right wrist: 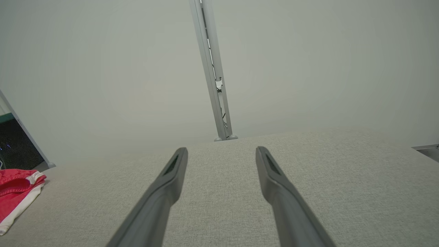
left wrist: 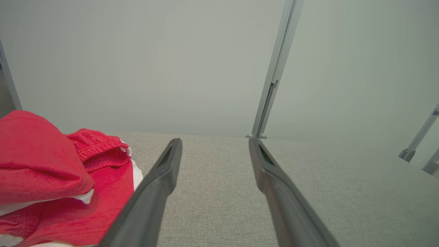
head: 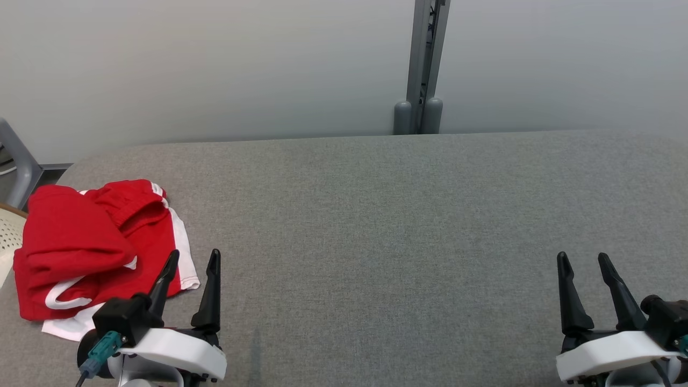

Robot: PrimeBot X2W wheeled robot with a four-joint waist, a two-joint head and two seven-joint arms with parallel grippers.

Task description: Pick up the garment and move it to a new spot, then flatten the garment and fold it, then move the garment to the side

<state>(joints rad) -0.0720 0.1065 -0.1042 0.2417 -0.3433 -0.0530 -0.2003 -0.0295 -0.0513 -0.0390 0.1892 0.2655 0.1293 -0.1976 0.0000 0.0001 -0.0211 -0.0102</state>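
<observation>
A red garment [head: 91,247] with white trim lies crumpled in a heap at the left end of the grey table [head: 376,226]. My left gripper [head: 193,260] stands open just right of the heap's near corner, its left finger overlapping the white hem. From the left wrist, the garment [left wrist: 51,185] bulks at the left beside the open left gripper [left wrist: 214,142]. At the near right, far from the cloth, my right gripper [head: 583,260] is open with nothing between its fingers. The right wrist view shows the right gripper [right wrist: 221,151] open over bare table and the garment [right wrist: 15,192] at the far left edge.
A pale wall runs behind the table, with a grey metal post [head: 422,70] at the back centre. A grey frame leg [head: 16,161] and a pale perforated object [head: 8,236] sit beyond the table's left end.
</observation>
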